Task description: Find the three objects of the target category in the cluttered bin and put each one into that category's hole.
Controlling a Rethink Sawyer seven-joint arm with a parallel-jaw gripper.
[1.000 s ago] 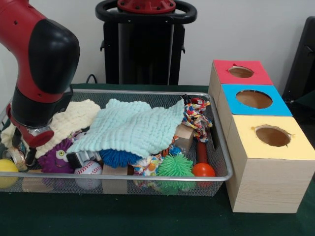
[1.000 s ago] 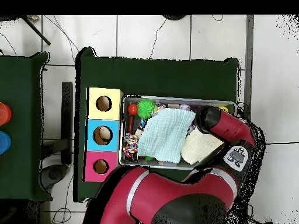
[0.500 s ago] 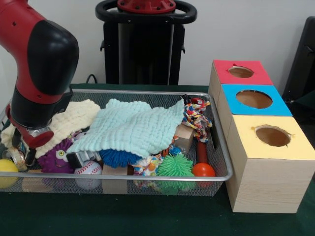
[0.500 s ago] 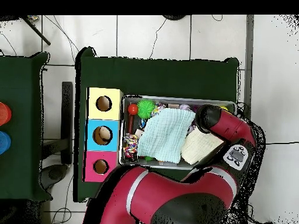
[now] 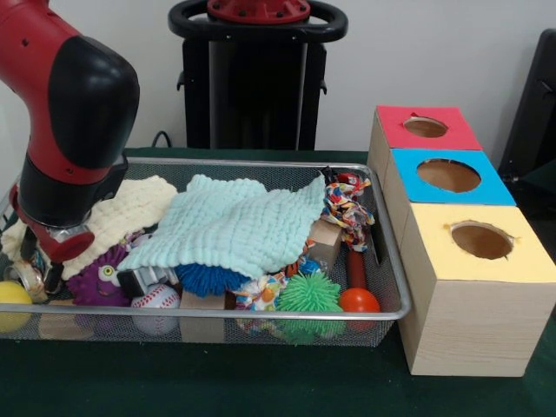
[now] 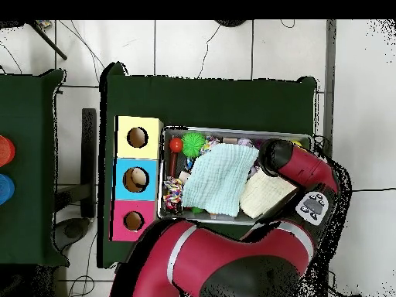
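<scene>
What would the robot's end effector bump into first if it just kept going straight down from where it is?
Probably the clutter at that end of the wire bin: the end effector hangs just above a shiny round object, between the yellow ball and purple toy. Depth is unclear.

Boxes (image 5: 469, 252) beside bin (image 5: 261, 165)

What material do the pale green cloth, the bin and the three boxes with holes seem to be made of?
Pale green cloth: soft woven cotton, probably; its waffle texture drapes over toys.
Silver mesh bin: metal wire, shiny rim.
Three boxes: light wood by the grain, tops matte red, blue and yellow.
</scene>
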